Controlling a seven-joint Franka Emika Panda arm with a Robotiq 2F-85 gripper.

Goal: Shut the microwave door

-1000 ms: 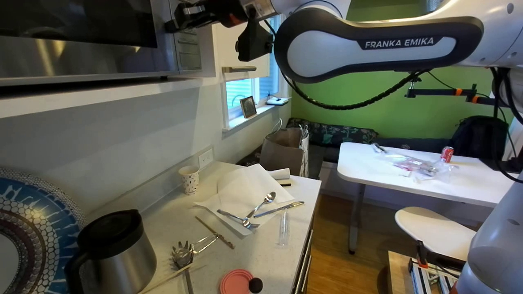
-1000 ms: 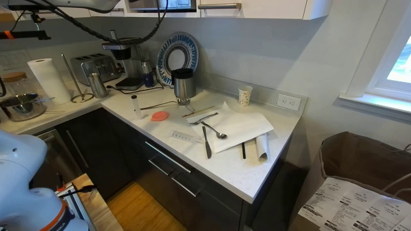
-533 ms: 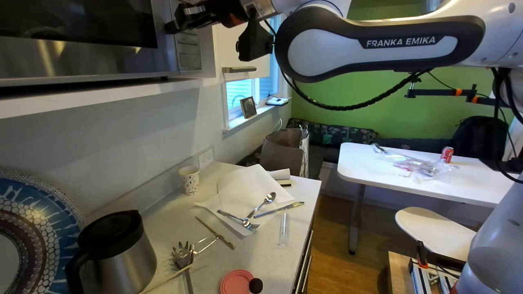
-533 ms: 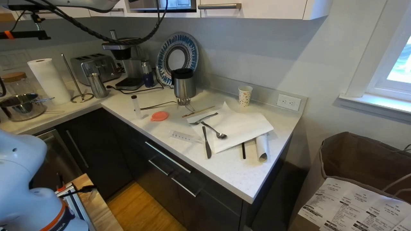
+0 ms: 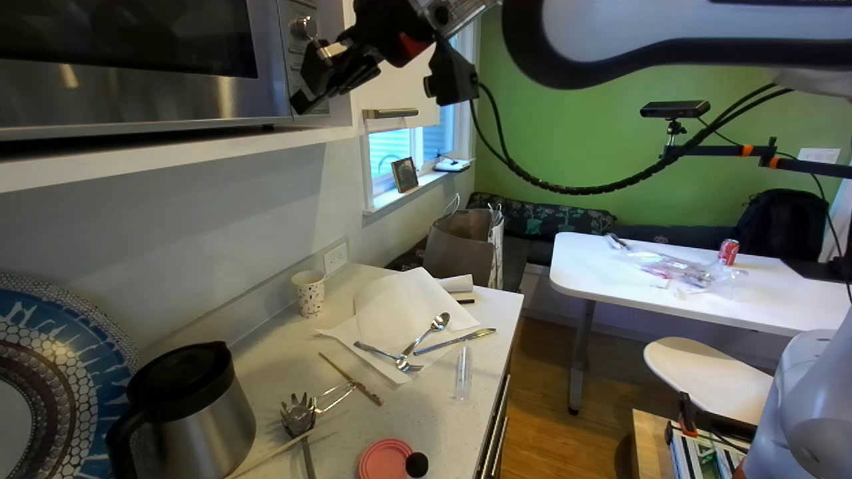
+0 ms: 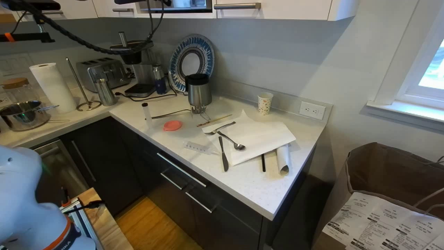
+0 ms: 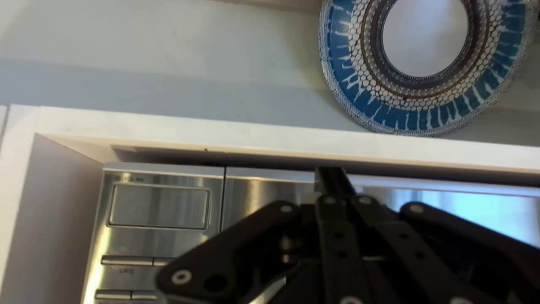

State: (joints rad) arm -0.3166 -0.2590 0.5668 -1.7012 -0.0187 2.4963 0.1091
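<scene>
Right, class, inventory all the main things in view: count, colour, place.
Microwave: 1, silver, on white shelf
Microwave door: 1, dark, microwave front
Patterned ring: 1, blue, by wall
Jug: 1, steel, counter
Cup: 1, speckled white, counter
Spoon: 1, silver, on paper
Fork: 1, silver, on paper
Knife: 1, silver, paper's edge
Flat disc: 1, pink, counter
Toaster: 1, silver, counter
Paper towel: 1, white, counter
Can: 1, red, white table
Bag: 1, brown, beside counter
Arm: 1, white, both exterior views
Gripper: 1, black, by microwave
</scene>
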